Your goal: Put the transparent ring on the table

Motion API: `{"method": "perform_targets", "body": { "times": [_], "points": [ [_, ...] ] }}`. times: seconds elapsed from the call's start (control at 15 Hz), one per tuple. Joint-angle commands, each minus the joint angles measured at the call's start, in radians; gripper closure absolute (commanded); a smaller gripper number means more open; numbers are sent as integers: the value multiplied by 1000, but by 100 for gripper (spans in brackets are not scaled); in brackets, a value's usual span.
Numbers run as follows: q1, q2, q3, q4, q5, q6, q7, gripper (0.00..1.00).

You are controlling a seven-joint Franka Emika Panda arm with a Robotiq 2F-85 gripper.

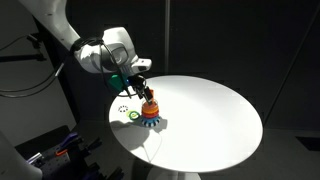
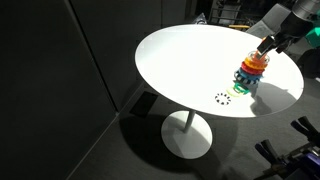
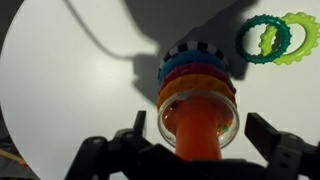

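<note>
The transparent ring (image 3: 166,120) sits at the top of the stacked ring toy (image 3: 195,75), around its orange post. The toy stands on the round white table (image 1: 210,120), near one edge in both exterior views (image 2: 250,72). My gripper (image 3: 200,135) hangs right above the toy with its two black fingers spread on either side of the transparent ring, apart from it. The gripper is open and empty. It also shows above the toy in both exterior views (image 1: 143,88) (image 2: 266,45). The transparent ring can be made out in the exterior views.
A teal ring (image 3: 263,38) and a lime green ring (image 3: 297,38) lie overlapping on the table beside the toy. A black-and-white speckled ring (image 2: 222,98) lies a little farther off, near the table's edge. Dark surroundings ring the table.
</note>
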State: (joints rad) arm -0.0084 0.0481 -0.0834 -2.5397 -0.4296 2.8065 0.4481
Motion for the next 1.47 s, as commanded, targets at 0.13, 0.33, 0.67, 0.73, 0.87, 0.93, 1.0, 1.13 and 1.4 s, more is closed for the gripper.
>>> {"method": "perform_targets", "body": {
  "times": [0.13, 0.33, 0.67, 0.73, 0.87, 0.93, 1.0, 1.13, 1.4],
  "points": [
    [-3, 24, -21, -5, -57, 61, 55, 0],
    [-1, 39, -24, -6, -53, 81, 52, 0],
    [3, 58, -31, -5, -61, 103, 58, 0],
    [4, 60, -33, -5, -65, 102, 60, 0],
    [5, 63, -35, -4, -73, 102, 66, 0],
    [5, 65, -37, -3, -78, 104, 70, 0],
    [5, 67, -38, -2, -82, 105, 74, 0],
    [5, 71, -38, -2, -86, 112, 76, 0],
    [7, 84, -34, 1, -83, 140, 66, 0]
  ]
}}
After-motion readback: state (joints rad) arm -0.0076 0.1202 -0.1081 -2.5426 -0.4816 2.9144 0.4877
